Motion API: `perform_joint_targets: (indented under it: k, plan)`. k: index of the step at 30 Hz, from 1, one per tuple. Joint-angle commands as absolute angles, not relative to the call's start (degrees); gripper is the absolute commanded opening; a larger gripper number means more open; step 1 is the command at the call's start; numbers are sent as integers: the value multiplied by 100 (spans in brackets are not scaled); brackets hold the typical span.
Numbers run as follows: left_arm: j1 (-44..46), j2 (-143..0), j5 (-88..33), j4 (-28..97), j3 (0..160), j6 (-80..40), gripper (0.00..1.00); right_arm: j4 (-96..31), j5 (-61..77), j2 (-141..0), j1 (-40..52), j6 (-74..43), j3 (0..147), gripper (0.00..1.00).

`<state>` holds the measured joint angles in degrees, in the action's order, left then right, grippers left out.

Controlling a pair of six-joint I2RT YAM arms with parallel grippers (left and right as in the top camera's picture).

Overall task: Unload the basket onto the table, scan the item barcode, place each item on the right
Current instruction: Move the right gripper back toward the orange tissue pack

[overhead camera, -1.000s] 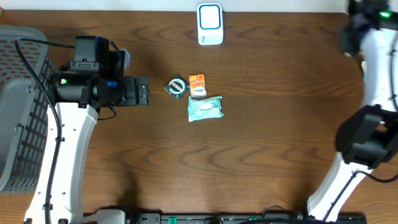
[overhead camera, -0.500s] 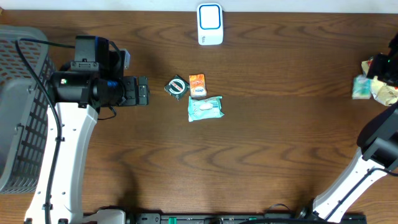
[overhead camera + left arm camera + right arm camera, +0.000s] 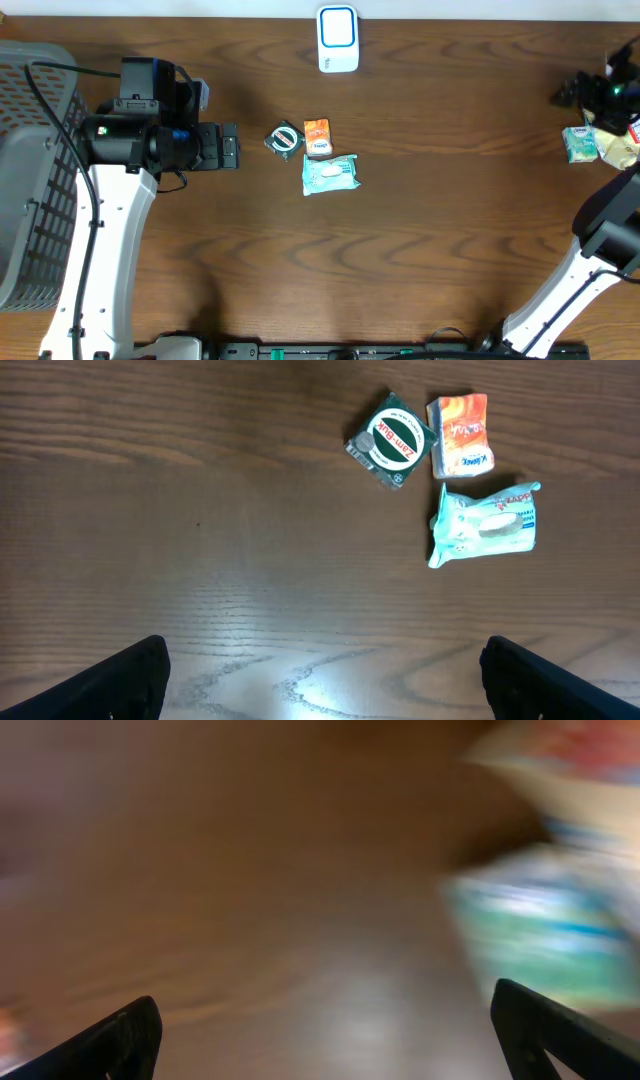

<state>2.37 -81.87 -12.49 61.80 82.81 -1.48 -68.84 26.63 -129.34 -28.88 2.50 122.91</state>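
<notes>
one wipes pack (image 3: 330,173) at desk (image 3: 450,250) centre looks soft, light; pinch across its width; left gripper (image 3: 320,665), right gripper (image 3: 325,1010) spread, empty.

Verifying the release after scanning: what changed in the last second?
The right gripper brought a green packet in at the far right edge, opened and let it go; the packet now lies on the table next to a yellowish pack. The left gripper, open, the Zam-Buk tin, orange packet, wipes pack and scanner have not moved.
</notes>
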Motion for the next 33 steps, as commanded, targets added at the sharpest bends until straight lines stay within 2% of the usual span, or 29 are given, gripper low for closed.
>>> perform_joint_targets:
  k: [1, 5, 10, 16, 20, 23, 29, 31, 33]
  plan:
    - [255, -8200, -1192, 6211, 8256, -134, 98, -6930, 6025, -12580, -2722, 222, 12296, 99]
    - [255, -8200, -1192, 6211, 8256, -134, 98, -6928, 6390, -12580, -2320, 226, 12293, 99]
    - [255, -8200, -1192, 6211, 8256, -134, 98, -7249, 5266, -12595, -1520, 239, 12289, 98]
    - [255, -8200, -1192, 6211, 8256, -134, 98, -7212, 3933, -12602, -303, 191, 12289, 85]
    - [255, -8200, -1192, 6211, 8256, -134, 98, -6759, 2871, -12602, 563, -777, 12289, 78]
    - [255, -8200, -1192, 6211, 8256, -134, 98, -6479, 2196, -12632, 1125, -1555, 12289, 77]
    - [255, -8200, -1192, 6211, 8256, -134, 97, -5745, 1605, -12884, 2132, -1737, 12289, 78]
    - [255, -8200, -1192, 6211, 8256, -134, 98, -5651, 1284, -12988, 2375, -1734, 12289, 99]
    - [255, -8200, -1192, 6211, 8256, -134, 98, -5629, 1133, -13052, 2587, -1732, 12289, 99]
